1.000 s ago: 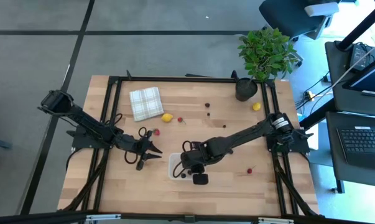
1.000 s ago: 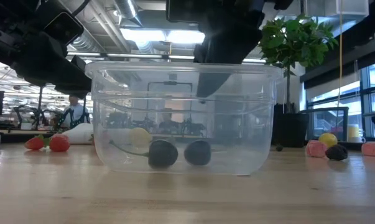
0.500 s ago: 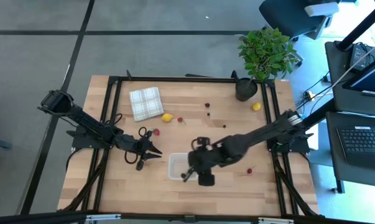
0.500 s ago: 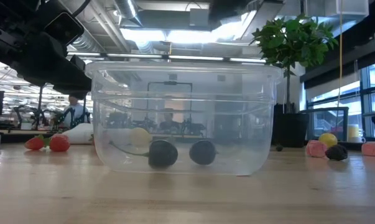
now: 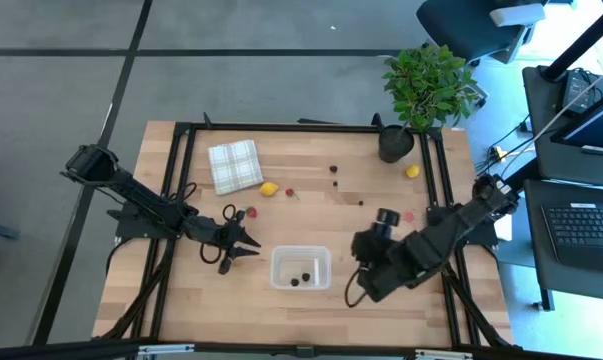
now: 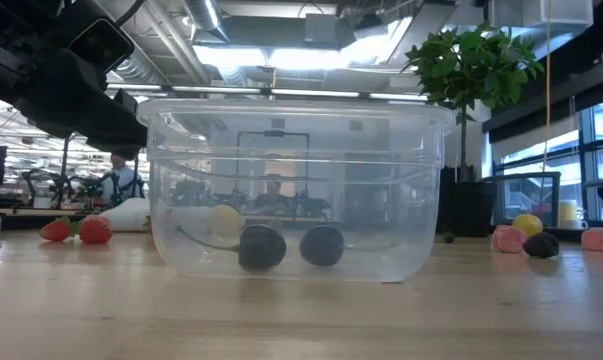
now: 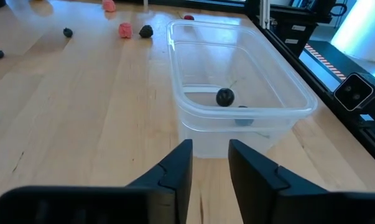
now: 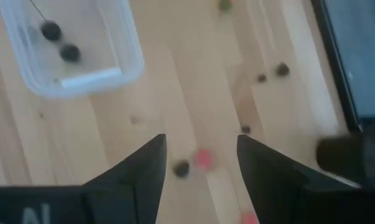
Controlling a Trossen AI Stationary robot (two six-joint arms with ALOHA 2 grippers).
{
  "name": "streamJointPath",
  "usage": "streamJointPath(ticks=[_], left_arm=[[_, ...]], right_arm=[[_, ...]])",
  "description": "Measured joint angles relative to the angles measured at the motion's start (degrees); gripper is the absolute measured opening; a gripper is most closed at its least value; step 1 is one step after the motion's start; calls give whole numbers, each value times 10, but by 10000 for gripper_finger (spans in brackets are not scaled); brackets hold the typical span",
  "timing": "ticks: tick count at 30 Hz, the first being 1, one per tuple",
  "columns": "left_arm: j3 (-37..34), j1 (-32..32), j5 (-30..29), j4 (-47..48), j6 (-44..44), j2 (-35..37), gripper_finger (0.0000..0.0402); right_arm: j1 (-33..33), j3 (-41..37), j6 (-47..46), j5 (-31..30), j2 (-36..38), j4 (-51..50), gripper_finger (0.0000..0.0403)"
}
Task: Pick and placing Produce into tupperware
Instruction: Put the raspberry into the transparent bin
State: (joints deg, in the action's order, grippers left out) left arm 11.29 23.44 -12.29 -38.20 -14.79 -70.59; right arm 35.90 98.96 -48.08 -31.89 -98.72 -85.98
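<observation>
The tupperware (image 5: 300, 267), a clear tub, stands near the table's front edge with two dark berries (image 6: 262, 246) (image 6: 322, 245) on its bottom. Loose produce lies on the wood: a lemon (image 5: 269, 188), red pieces (image 5: 249, 212), dark berries (image 5: 333, 169), another lemon (image 5: 412, 171), a pink piece (image 5: 409, 215). My left gripper (image 7: 209, 158) rests low, left of the tub, pointing at its end wall, open a little with nothing between its fingers. My right gripper (image 8: 199, 155) hangs open high above the table to the right of the tub (image 8: 69, 50), over a pink piece (image 8: 204, 158) and a dark one (image 8: 182, 167).
A white-green checked folded cloth (image 5: 235, 165) lies at the far left. A potted plant (image 5: 395, 143) stands at the far right corner. Black frame rails (image 5: 181, 180) run along the table's sides. Bare wood lies between the tub and the far produce.
My right gripper has risen out of the tupperware and swung toward the table's right edge, turning as it went. The dark berry under it stays in the tub and has rolled slightly. My left arm has kept still.
</observation>
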Motion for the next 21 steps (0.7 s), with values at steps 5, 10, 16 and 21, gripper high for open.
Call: streamJointPath(ticks=[5, 10, 16, 21], left_arm=[[0, 0, 0, 0, 0, 0, 109], [0, 0, 0, 0, 1, 0, 117], [0, -1, 0, 0, 3, 0, 124], [0, -4, 0, -11, 1, 0, 128]], right_arm=[[13, 0, -31, -22, 0, -38, 198], [11, 0, -24, -52, 0, -40, 198], [11, -39, 3, -81, 11, 3, 198], [10, -189, 35, -76, 72, 175, 198]])
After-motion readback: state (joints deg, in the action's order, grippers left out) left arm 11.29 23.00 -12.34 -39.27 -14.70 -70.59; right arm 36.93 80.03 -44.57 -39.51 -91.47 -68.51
